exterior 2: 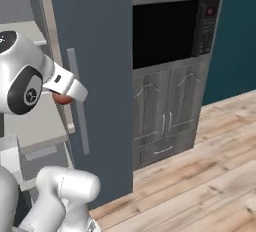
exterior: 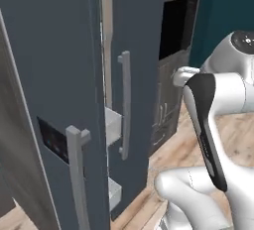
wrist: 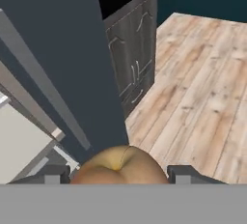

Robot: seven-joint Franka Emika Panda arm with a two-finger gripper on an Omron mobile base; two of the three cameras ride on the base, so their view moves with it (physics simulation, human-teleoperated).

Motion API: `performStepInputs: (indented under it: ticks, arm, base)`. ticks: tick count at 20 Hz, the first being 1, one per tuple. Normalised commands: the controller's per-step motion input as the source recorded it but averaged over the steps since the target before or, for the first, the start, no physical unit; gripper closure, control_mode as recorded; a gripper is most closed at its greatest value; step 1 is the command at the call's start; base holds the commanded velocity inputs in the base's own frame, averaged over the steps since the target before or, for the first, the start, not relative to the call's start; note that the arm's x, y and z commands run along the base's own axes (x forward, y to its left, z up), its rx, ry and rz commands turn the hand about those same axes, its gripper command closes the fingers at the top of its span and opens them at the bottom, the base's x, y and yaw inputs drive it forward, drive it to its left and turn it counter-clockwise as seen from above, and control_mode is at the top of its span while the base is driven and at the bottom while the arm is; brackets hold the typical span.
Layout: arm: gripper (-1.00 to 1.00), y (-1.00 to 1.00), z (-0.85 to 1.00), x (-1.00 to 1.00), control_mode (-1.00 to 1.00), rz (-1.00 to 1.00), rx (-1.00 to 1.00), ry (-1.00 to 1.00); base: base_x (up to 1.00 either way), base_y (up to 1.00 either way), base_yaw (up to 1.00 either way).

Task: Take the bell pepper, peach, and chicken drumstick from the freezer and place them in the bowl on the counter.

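My gripper (wrist: 120,175) is shut on the peach (wrist: 120,166), a round orange-gold ball with a crease that sits between the two dark fingertips (wrist: 181,174). From the right base view the peach (exterior 2: 61,99) peeks out reddish under the white hand, just in front of the freezer's pale shelves (exterior 2: 35,123). The dark blue-grey door (exterior 2: 95,51) beside the hand is shut, and the freezer's open door rises at the left of the left base view, door (exterior: 54,75). The bell pepper, the chicken drumstick, the bowl and the counter are out of view.
White door bins (exterior: 113,125) and long grey handles (exterior: 125,105) sit on the freezer doors. A black microwave (exterior 2: 167,31) is built in above dark wood-grain cupboards (exterior 2: 165,121). Open wooden floor (exterior 2: 200,176) stretches to the right.
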Motion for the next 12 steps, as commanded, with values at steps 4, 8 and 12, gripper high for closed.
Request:
performStepInputs:
  ticks: [4, 8, 12]
  arm:
    - [1.0, 0.0, 0.0, 0.0, 1.0, 0.0, 0.0, 0.0]
    - [1.0, 0.0, 0.0, 0.0, 1.0, 0.0, 0.0, 0.0]
    - [1.0, 0.0, 0.0, 0.0, 1.0, 0.0, 0.0, 0.0]
  base:
    - [-0.94, 0.7, -0.62]
    - [-1.0, 0.56, -0.57]
    - [-1.0, 0.18, -0.55]
